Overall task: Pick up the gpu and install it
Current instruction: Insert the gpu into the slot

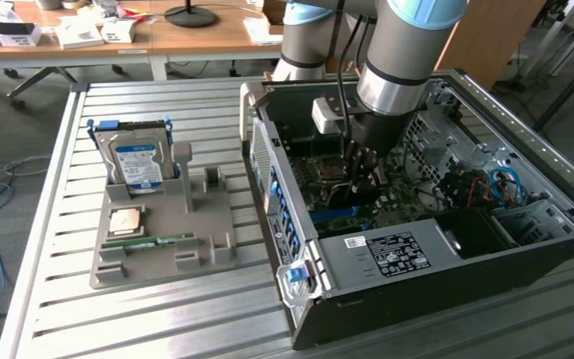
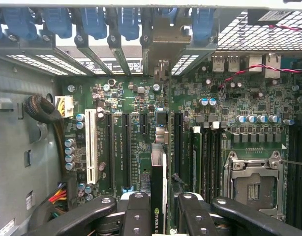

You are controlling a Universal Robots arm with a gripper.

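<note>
- Clamping the gpu (image 2: pixel 158 172) in the gripper (image 2: pixel 158 204), one of the fingers (image 2: pixel 136 211) against each face of the card.
- Holding it edge-on and upright over the motherboard (image 2: pixel 229 98), among the long black slots (image 2: pixel 125 147), bracket end toward the rear openings.
- Reaching deep inside the open computer case (image 1: pixel 417 299).
- On the grey tray (image 1: pixel 207 254), at the exterior view's left: hard drive (image 1: pixel 137 164) upright, memory stick (image 1: pixel 147 241) flat.

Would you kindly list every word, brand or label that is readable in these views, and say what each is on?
"NVIDIA", apparently, beside a green logo: on the edge of the gpu.
White print by the motherboard slots: too small to read.
The black-and-white label on the computer case: too small to read.
The blue-white label on the hard drive: too blurred to read.
</note>
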